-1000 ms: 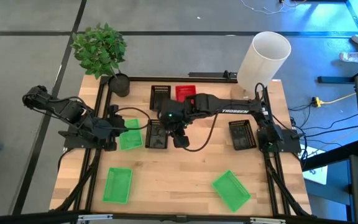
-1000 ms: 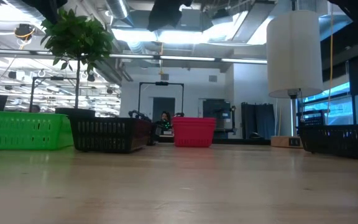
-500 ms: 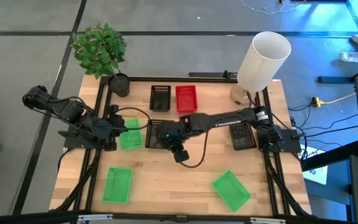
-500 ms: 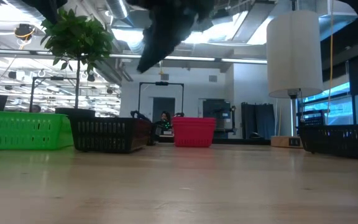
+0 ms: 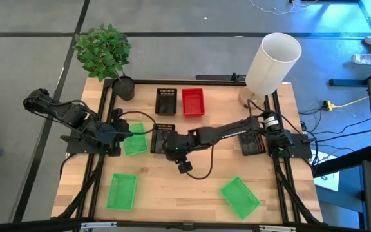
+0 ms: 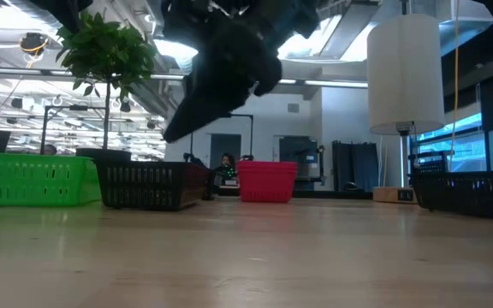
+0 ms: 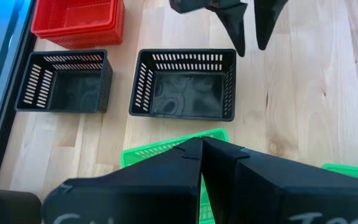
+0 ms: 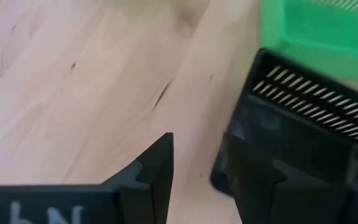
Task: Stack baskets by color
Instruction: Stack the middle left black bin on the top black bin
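Note:
A black basket (image 5: pixel 164 138) rests flat on the table's middle. My right gripper (image 5: pixel 169 147) hangs open just above its near right corner (image 7: pixel 234 55), clear of it in the low view, where the gripper (image 6: pixel 171 135) is still above the basket (image 6: pixel 148 184). In the right wrist view the basket's wall (image 8: pixel 303 118) lies beside one finger and bare wood beside the other. Two more black baskets (image 5: pixel 166 101) (image 5: pixel 250 140), a red basket (image 5: pixel 192 102) and three green ones (image 5: pixel 134 139) (image 5: pixel 122 191) (image 5: pixel 239 196) sit on the table. My left gripper (image 7: pixel 201 142) waits shut above the left green basket.
A potted plant (image 5: pixel 105 55) stands at the far left corner and a tall white lampshade (image 5: pixel 272 61) at the far right. Bare wood (image 5: pixel 185 193) lies between the two near green baskets. My right arm stretches over the black basket on the right.
My right gripper has come down from high over the table toward the middle black basket, shifting slightly toward the left and near edges and rolling a little. Its arm no longer covers the red basket. Its fingers have stayed apart.

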{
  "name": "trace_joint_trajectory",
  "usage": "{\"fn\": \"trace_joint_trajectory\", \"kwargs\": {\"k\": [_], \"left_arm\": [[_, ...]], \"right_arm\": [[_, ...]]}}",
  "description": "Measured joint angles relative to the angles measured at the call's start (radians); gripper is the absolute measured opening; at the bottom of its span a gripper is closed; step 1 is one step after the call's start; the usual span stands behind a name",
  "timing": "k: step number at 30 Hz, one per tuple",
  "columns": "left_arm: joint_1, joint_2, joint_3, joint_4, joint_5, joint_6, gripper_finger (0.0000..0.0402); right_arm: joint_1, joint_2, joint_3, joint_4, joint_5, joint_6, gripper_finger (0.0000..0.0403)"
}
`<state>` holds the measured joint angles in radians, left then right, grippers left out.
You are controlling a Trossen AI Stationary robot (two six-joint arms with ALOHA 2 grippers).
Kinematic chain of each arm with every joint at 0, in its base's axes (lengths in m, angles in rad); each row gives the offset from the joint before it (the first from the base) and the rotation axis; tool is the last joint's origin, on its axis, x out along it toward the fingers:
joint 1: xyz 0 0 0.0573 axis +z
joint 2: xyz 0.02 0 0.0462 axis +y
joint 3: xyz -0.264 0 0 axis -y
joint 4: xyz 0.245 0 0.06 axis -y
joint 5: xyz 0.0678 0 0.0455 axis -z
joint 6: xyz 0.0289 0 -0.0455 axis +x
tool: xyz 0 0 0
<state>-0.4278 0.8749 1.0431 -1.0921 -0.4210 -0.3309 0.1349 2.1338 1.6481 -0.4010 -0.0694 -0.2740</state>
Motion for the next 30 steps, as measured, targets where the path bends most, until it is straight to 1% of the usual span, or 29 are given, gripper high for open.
{"fn": "trace_joint_trajectory", "kwargs": {"k": [4,8,19,30], "left_arm": [[0.000,0.000,0.000,0.000,0.000,0.000,0.0000],[0.000,0.000,0.000,0.000,0.000,0.000,0.0000],[0.000,0.000,0.000,0.000,0.000,0.000,0.0000],[0.000,0.000,0.000,0.000,0.000,0.001,0.0000]], "right_arm": [[0.000,0.000,-0.019,0.016,-0.001,0.002,0.0137],[0.000,0.000,-0.045,0.053,0.046,0.003,0.0137],[-0.007,0.002,-0.066,0.065,0.049,0.003,0.0137],[-0.021,0.050,-0.066,0.092,0.051,0.000,0.0137]]}}
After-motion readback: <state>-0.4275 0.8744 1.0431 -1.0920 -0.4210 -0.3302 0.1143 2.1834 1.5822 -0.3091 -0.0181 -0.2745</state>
